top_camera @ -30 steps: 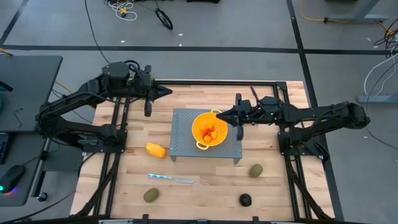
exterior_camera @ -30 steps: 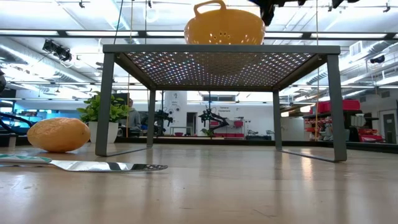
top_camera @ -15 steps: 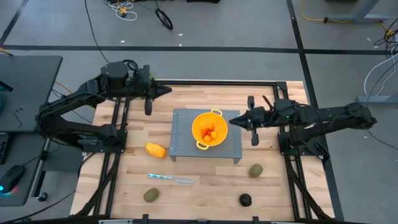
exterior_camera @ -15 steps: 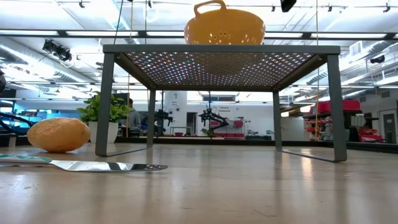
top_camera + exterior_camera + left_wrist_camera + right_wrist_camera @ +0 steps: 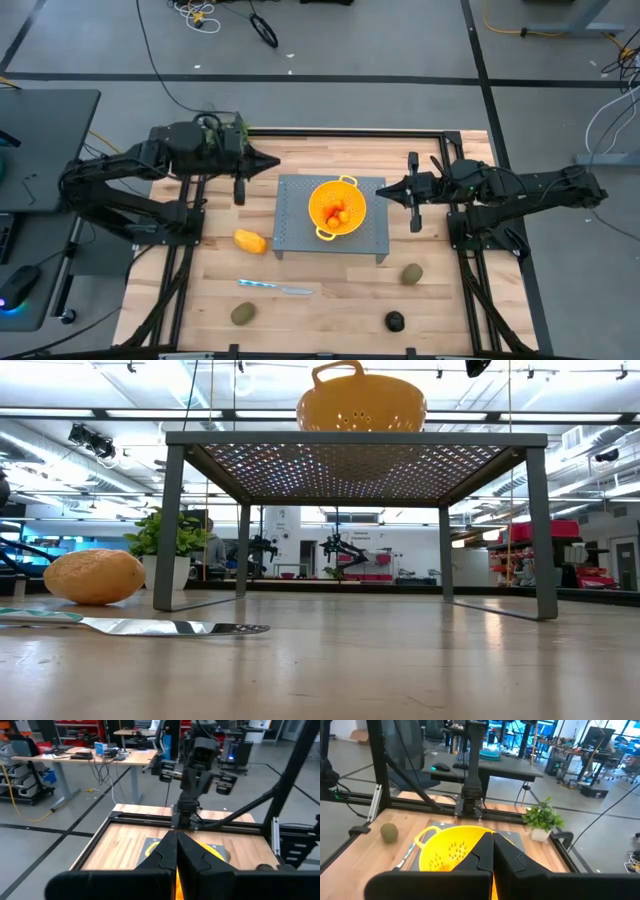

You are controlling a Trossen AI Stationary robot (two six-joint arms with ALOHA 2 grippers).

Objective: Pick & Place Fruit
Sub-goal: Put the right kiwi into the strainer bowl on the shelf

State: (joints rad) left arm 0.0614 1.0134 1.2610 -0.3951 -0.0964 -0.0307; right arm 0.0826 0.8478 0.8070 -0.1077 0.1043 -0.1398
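Note:
Small orange-red balls point(image 5: 340, 212) lie in a yellow colander point(image 5: 337, 206) on a grey mesh stand point(image 5: 300, 235). On the wooden table rest a yellow-orange oblong fruit point(image 5: 250, 241), two brownish-green ovals point(image 5: 242, 314) point(image 5: 411, 274) and a small blackish round one point(image 5: 395, 321). My left gripper point(image 5: 275, 161) hovers shut, high, off the stand's far left corner. My right gripper point(image 5: 375, 193) hovers shut just right of the colander. Both point level toward the colander point(image 5: 212, 852) point(image 5: 451, 851) and hold nothing.
A silvery knife point(image 5: 275, 288) lies near the table's front, left of centre. A small potted plant point(image 5: 542, 820) stands at the table's left far side. The black frame rails point(image 5: 350, 132) run along the table's edges.
My right gripper has drawn back from the colander's rim toward the table's right edge and rolled, staying shut. My left gripper has swung a little toward the near edge, closer to the stand's far left corner. No fruit has moved.

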